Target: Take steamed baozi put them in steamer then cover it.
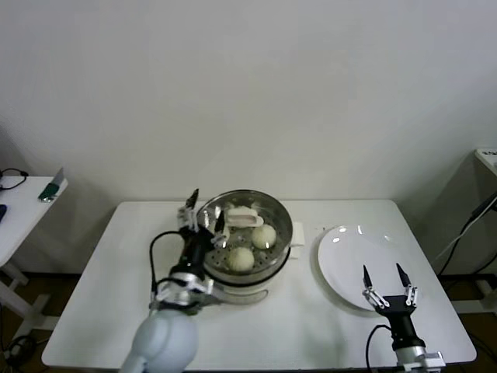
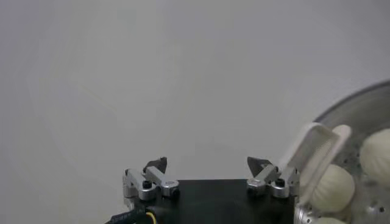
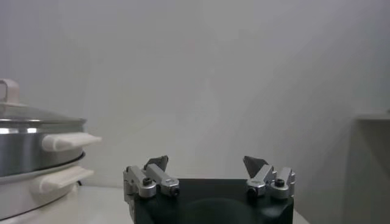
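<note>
Steamer mid-table, lidded, two baozi visible through the glass. Plate at its 3 o'clock, close by. Left gripper raised at the steamer's 9 o'clock rim, fingers wide apart, holding nothing. Right gripper at the plate's 5 o'clock edge, fingers spread, empty. Plain white wall behind; side table at far 9 o'clock.

Plain white wall behind white table — small side table at left, another at rt
</note>
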{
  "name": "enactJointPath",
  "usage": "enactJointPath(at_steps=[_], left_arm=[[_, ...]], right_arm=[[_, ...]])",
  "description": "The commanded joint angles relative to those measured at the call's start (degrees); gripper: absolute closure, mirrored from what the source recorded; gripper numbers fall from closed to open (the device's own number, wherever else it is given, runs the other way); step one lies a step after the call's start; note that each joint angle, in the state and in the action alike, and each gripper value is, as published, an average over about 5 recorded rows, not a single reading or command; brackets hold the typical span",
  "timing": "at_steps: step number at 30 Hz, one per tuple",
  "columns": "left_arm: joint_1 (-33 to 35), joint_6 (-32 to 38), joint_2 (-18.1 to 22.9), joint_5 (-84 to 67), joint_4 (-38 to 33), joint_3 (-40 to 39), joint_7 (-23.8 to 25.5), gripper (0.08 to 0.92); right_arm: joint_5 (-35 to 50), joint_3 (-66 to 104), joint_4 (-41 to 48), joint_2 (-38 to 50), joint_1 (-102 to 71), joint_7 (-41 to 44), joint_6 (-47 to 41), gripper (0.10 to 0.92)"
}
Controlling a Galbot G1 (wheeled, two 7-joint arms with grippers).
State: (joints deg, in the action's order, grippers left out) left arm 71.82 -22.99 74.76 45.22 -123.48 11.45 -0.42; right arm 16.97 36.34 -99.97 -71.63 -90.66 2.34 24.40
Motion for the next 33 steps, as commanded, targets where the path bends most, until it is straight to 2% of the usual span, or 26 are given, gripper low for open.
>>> enactJointPath(at_steps=[1,5,10,17,26,33], left_arm=[[14.42,22.82,-1.93,-44.03,2.54,25.01,-5.66,0.177],[17.84,26.57,-2.16,-54.91,6.07,28.06,-4.9,0.177],[19.89,29.72,-1.37,-62.09,9.6,27.29,-4.44,0.177],[20.98,36.11,-0.14,-61.48,15.4,23.51,-2.97,0.177],[21.43,38.45,0.28,-59.97,18.51,20.99,-0.97,0.177],[21.8,38.66,0.58,-59.75,17.94,20.45,-0.48,0.177]], right_arm=[[0.28,-0.17,0.14,-0.33,-0.01,-0.92,1.43,0.203],[0.39,-0.49,1.33,-0.23,0.01,-0.82,2.05,0.203],[0.56,-0.95,2.43,-0.18,-0.04,-0.83,2.73,0.203],[0.69,-1.24,4.49,-0.19,0.03,-0.36,3.87,0.203],[0.9,-1.52,5.52,-0.02,0.14,-0.04,4.3,0.203],[1.52,-1.57,5.53,0.07,0.26,-0.02,4.25,0.203]])
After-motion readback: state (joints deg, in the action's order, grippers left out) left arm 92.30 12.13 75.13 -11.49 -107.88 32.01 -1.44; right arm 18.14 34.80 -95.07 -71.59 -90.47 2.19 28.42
